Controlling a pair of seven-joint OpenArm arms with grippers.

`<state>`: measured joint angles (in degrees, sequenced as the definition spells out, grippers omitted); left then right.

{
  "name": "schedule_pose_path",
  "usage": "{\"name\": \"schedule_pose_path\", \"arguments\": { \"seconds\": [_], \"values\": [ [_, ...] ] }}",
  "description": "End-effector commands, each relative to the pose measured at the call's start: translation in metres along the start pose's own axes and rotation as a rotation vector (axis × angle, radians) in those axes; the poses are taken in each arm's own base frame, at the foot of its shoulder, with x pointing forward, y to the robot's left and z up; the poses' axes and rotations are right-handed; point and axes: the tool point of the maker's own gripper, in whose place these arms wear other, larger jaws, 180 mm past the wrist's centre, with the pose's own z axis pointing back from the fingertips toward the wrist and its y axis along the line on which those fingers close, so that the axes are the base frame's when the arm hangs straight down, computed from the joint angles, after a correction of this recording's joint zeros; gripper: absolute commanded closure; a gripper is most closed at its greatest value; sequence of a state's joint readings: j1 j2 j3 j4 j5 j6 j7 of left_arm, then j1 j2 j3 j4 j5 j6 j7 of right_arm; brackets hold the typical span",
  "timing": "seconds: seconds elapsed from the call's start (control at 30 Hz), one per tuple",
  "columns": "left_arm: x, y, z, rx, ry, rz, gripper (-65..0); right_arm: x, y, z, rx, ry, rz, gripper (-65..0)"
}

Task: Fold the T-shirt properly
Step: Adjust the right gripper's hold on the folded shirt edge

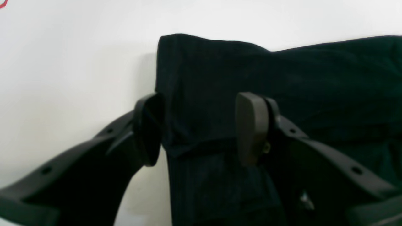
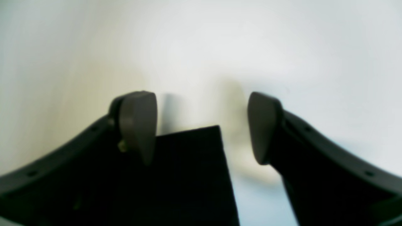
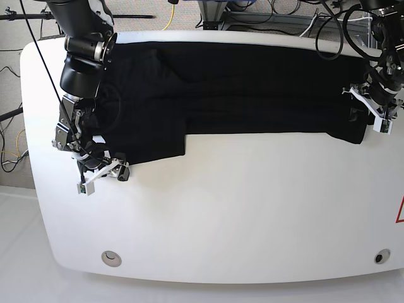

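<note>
The black T-shirt [image 3: 240, 88] lies flat along the far side of the white table [image 3: 221, 208], folded into a long band with a wider flap at the base view's left. Only plain black cloth shows; no print is visible. My left gripper [image 1: 199, 128] is open, its jaws high above a folded corner of the shirt [image 1: 213, 78]; in the base view it [image 3: 365, 123] sits at the shirt's right end. My right gripper [image 2: 201, 127] is open over a shirt corner [image 2: 188, 175], low above the table; in the base view it [image 3: 110, 169] is at the flap's front-left corner.
Cables and stands lie beyond the table's far edge [image 3: 208, 16]. Two round fittings [image 3: 112, 257] [image 3: 379, 257] sit near the table's front edge. A red mark [image 3: 400, 211] shows at the table's right edge.
</note>
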<state>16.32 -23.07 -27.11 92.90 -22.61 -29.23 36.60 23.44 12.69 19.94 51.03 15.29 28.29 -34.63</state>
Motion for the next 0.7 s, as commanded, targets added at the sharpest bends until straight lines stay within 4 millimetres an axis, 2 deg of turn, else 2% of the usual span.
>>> {"name": "schedule_pose_path", "arguments": {
  "seconds": [0.0,0.37,0.67],
  "values": [
    [0.018,0.006,0.005,0.01,-0.055,-0.018,-33.5,-0.001,-0.002,0.001,0.002,0.03,0.015,-36.7],
    [0.017,0.006,0.004,0.011,-0.049,-0.019,-33.5,-0.005,-0.006,0.001,-0.013,0.028,0.006,-39.6],
    [0.018,0.006,0.004,0.009,-0.051,-0.023,-33.9,-0.011,0.019,0.005,0.016,0.013,0.039,-28.5]
  ]
}}
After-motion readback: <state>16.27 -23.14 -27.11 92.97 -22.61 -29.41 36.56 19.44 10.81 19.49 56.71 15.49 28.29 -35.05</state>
